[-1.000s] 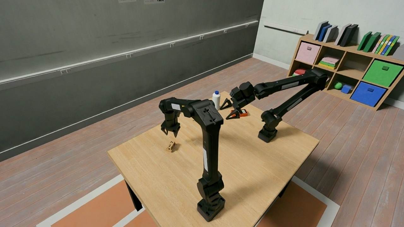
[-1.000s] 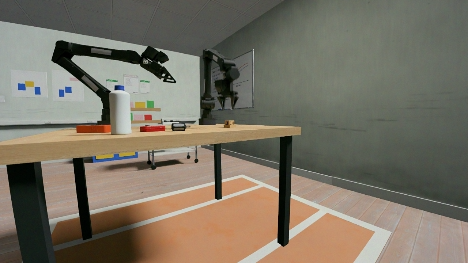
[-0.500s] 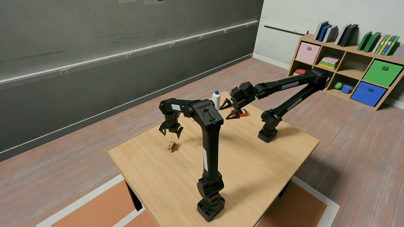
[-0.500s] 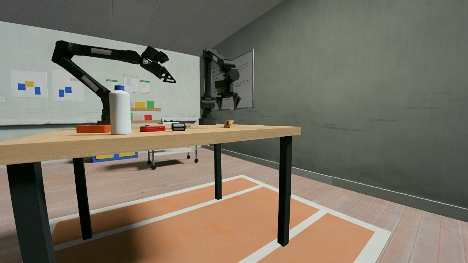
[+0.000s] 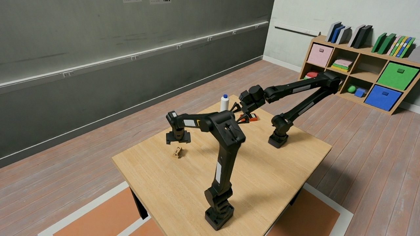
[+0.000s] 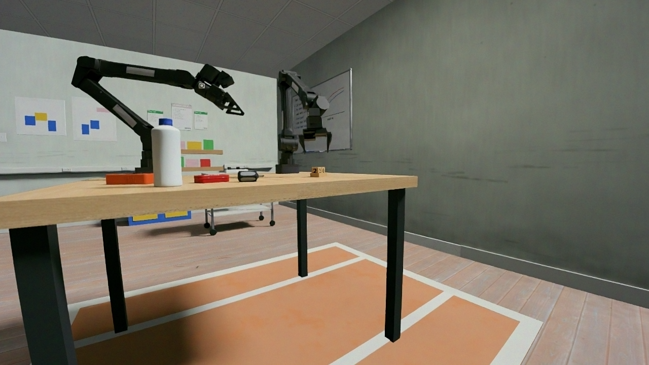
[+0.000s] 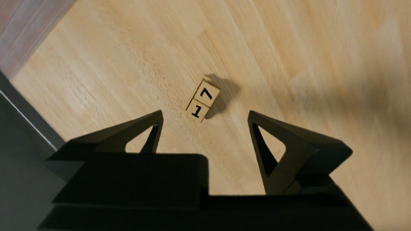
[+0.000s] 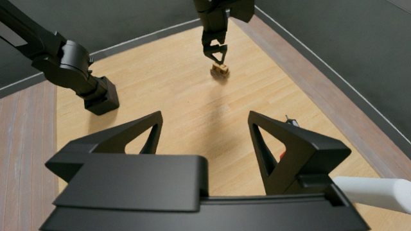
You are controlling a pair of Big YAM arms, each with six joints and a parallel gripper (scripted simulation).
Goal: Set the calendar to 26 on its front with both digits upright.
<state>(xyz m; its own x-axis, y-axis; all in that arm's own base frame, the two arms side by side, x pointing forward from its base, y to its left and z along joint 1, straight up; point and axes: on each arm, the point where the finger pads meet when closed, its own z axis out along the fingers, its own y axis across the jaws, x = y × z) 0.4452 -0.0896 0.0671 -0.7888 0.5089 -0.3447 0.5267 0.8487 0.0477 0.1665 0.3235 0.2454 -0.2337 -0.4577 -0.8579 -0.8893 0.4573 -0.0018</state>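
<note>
You had two arms over one table (image 5: 164,179) (image 6: 345,182) (image 7: 122,74) (image 8: 160,77), and one small wooden calendar (image 5: 177,152) (image 6: 317,173) (image 7: 202,102) (image 8: 219,70) standing on it. Its two cubes sat side by side, touching, and their top faces showed you a 7 and a 1 in the left wrist view. You could not read the front with the month's name, nor tell whether both cubes sat flat in the tray. Near the far end you had one white bottle (image 5: 224,105) (image 6: 167,156) (image 8: 366,191) with a blue cap, one orange item (image 5: 253,117) (image 6: 130,178), one red case (image 6: 211,178) and one dark gadget (image 6: 247,176) (image 8: 292,122).

Your left gripper (image 5: 178,142) (image 6: 315,150) (image 7: 205,115) (image 8: 221,54) hung above the calendar, pointing down, its fingers wide apart with nothing between them; the arm reached out from its base and bent down at the wrist. Your right gripper (image 5: 235,115) (image 6: 243,113) (image 8: 205,115) was raised well apart from the calendar, angled downward, its fingers also spread wide and holding nothing. Its arm rose to a high elbow and stretched its forearm over the table.
</note>
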